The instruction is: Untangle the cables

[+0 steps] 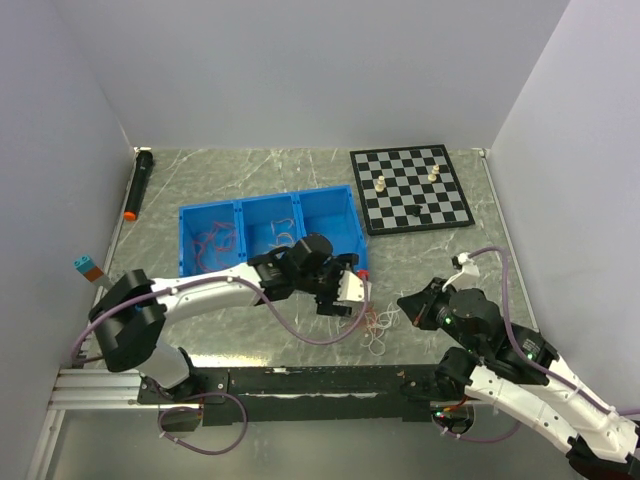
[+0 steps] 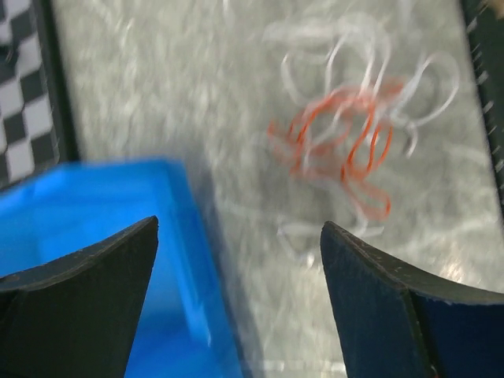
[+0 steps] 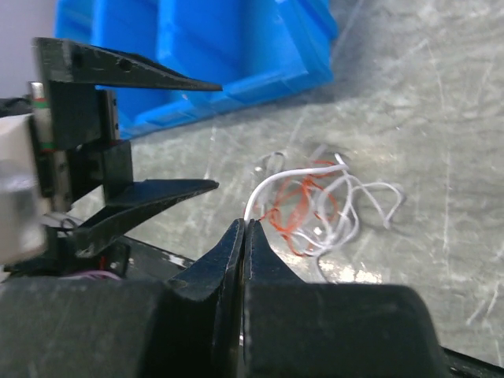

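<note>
A tangle of thin white and orange cables [image 1: 378, 322] [image 2: 346, 134] [image 3: 315, 209] lies on the grey table in front of the blue bin. My right gripper [image 3: 245, 224] [image 1: 408, 300] is shut on the end of one white cable [image 3: 272, 183], which arcs from its tips back into the tangle. My left gripper [image 2: 239, 236] [image 1: 350, 300] [image 3: 217, 135] hovers open over the bin's near right corner, just left of the tangle, with nothing between its fingers. More red cables [image 1: 215, 240] and pale ones [image 1: 280, 232] lie in the bin's left and middle compartments.
The blue bin [image 1: 240, 203] [image 2: 94, 205] [image 3: 197, 47] has three compartments and sits at mid table. A chessboard [image 1: 410, 187] with a few pieces lies at the back right. A black stick with an orange tip [image 1: 138, 183] lies along the left wall, and a small teal block [image 1: 86, 267] nearer.
</note>
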You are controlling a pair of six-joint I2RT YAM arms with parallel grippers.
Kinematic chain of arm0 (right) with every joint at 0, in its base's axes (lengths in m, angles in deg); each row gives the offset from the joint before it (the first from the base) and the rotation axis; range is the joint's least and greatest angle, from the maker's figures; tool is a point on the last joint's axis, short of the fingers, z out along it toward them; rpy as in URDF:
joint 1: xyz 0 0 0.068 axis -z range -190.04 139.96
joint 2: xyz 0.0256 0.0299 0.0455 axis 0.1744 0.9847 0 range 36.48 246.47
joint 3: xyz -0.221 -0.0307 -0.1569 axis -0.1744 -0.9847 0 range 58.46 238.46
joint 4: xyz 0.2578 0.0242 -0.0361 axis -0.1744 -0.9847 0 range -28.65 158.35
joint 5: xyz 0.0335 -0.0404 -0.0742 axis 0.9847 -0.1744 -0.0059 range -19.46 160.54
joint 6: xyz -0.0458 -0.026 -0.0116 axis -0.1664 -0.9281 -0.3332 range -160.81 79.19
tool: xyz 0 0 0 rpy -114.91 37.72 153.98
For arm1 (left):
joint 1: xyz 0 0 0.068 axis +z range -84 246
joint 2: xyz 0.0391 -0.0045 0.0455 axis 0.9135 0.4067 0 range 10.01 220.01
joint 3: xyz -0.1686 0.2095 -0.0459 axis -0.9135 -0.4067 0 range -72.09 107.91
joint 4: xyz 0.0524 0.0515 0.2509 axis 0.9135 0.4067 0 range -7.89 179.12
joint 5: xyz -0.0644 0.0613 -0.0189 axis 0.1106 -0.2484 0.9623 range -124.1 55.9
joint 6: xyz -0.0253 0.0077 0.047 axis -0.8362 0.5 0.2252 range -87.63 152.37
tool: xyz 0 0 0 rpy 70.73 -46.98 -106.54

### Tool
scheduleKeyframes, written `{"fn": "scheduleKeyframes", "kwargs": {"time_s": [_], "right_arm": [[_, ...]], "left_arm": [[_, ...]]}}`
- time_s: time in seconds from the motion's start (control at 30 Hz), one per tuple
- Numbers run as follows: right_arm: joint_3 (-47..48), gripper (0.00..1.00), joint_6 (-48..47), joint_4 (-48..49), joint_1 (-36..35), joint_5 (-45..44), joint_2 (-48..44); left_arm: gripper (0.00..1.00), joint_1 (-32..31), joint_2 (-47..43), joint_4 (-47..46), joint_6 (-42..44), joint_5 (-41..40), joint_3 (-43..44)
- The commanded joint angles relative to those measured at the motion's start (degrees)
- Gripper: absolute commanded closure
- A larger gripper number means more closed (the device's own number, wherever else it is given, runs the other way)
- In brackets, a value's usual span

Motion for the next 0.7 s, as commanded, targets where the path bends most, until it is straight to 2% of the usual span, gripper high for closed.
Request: {"fn": "scheduleKeyframes", "kwargs": {"time_s": [0.0,0.13,0.23,0.37,0.53,0.67], "right_arm": [[-1.0,1.0,0.3,-0.2,-0.5,0.1,0.1],[-1.3,1.0,-0.5,1.2,-0.5,0.0,0.9],[-1.2,1.0,-1.3,1.9,-0.4,-0.2,1.3],[-0.8,1.0,-1.7,2.7,-0.5,0.0,1.4],[0.2,1.0,-2.1,3.1,-0.4,0.0,1.7],[0.3,1.0,-2.1,3.3,-0.4,0.2,1.6]], "left_arm": [[0.16,-2.7,2.9,-3.5,-2.4,6.4,4.2],[0.36,-4.3,3.6,2.7,-1.5,11.2,4.8],[0.42,-5.1,3.7,8.3,1.2,13.6,4.6],[0.4,-7.1,3.2,5.1,-0.2,10.6,1.6],[0.3,-8.9,3.9,-5.0,-0.6,3.7,-3.2],[0.28,-9.2,4.5,-13.6,-0.8,-2.8,-7.2]]}}
